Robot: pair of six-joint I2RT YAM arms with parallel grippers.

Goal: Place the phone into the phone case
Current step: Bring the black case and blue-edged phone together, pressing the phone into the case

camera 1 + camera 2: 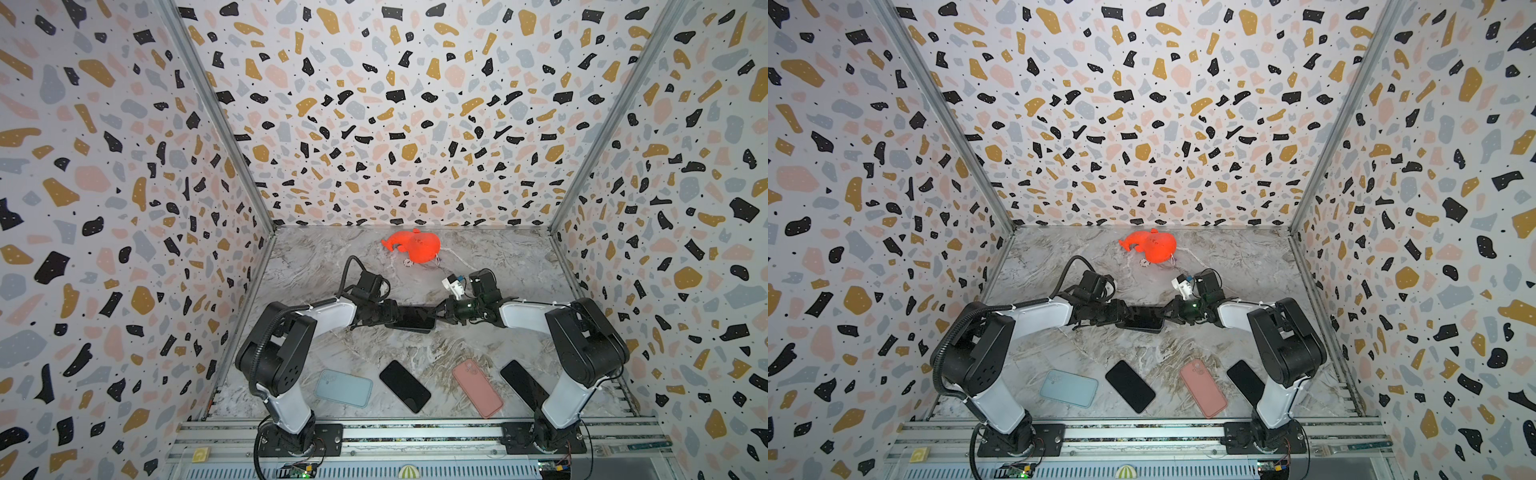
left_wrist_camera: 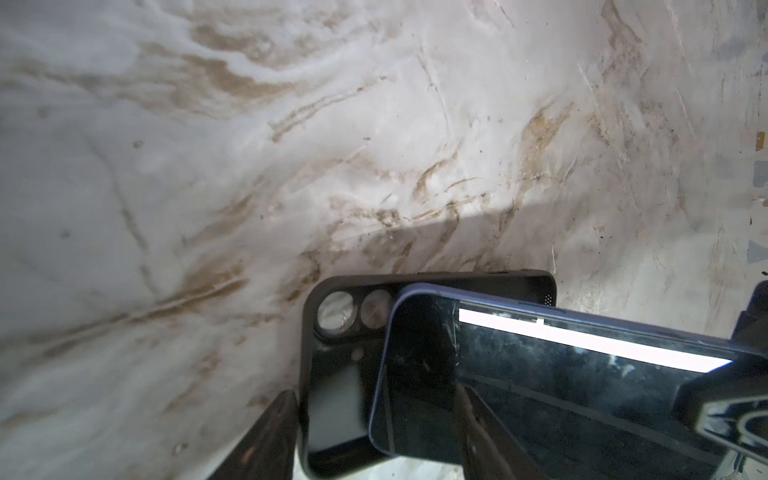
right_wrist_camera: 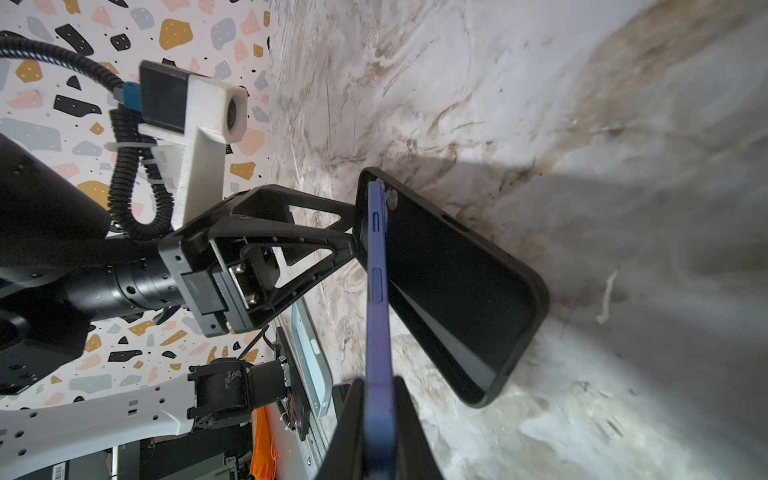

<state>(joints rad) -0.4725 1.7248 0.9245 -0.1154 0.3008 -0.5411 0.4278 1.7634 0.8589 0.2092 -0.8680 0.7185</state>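
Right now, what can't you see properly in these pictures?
Left wrist view: phone covers most of the case; bottom edge cuts both.
Right wrist view: black tips of the left gripper merge with the black case; grip unclear.
Top views: phone and case merge into one small dark shape; right arm covers part of a spare phone.

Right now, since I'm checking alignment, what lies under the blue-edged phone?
A black phone case, open side up on the marble table, its camera holes showing. The phone covers part of the case's interior, so nothing there can be checked.
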